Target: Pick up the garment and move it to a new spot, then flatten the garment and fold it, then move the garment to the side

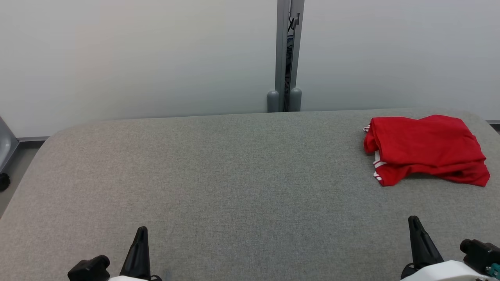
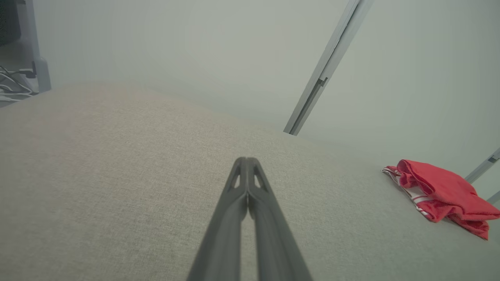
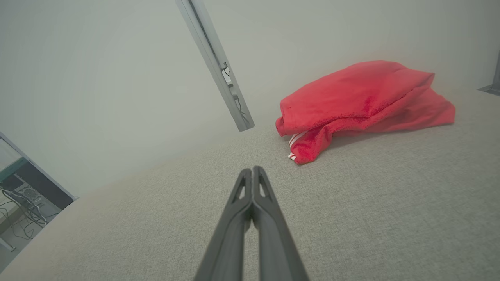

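Observation:
The garment [image 1: 425, 149] is red with white stripes at one hem, loosely folded in a heap at the far right of the grey table [image 1: 234, 175]. It also lies at the right of the left wrist view as the garment [image 2: 445, 193] and ahead to the right in the right wrist view as the garment [image 3: 363, 101]. My left gripper [image 1: 141, 231] sits at the near left edge, shut and empty, tips together [image 2: 247, 160]. My right gripper [image 1: 413, 220] sits at the near right, shut and empty [image 3: 252, 169], a short way in front of the garment.
A pale wall stands behind the table with a grey vertical post [image 1: 288, 54] at its middle. Floor and a dark object [image 1: 4, 181] show past the table's left edge. Cables and equipment [image 3: 23, 203] lie off the left side.

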Tool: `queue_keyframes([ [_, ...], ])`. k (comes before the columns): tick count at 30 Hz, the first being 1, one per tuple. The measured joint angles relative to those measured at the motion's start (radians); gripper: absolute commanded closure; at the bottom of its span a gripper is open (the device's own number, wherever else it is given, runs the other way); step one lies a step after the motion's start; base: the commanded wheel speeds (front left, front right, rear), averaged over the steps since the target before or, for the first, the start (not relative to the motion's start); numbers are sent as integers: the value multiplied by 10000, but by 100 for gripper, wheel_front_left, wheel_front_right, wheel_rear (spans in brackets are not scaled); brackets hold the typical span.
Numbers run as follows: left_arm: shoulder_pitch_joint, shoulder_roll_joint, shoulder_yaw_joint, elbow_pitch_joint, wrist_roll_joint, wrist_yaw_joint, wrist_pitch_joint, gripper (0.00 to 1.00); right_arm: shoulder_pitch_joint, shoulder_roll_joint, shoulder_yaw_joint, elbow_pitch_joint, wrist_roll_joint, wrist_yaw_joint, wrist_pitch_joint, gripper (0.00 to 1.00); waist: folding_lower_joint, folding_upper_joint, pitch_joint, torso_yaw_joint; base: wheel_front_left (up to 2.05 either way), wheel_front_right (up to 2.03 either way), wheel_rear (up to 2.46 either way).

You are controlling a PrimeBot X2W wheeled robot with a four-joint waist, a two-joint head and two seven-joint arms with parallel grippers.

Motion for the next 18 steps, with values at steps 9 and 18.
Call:
queue_keyframes([
  [9, -471, 2, -2, 228, -1645, -182, 268, 100, -236, 6, -468, 58, 1555, 0, 546, 100, 0, -1, 81, -5, 0, 0, 0],
  [18, -858, 6, 2, 382, -2970, -309, 529, 100, -441, 6, -895, 136, 2815, 0, 974, 100, 0, 0, 155, -9, 0, 0, 0],
])
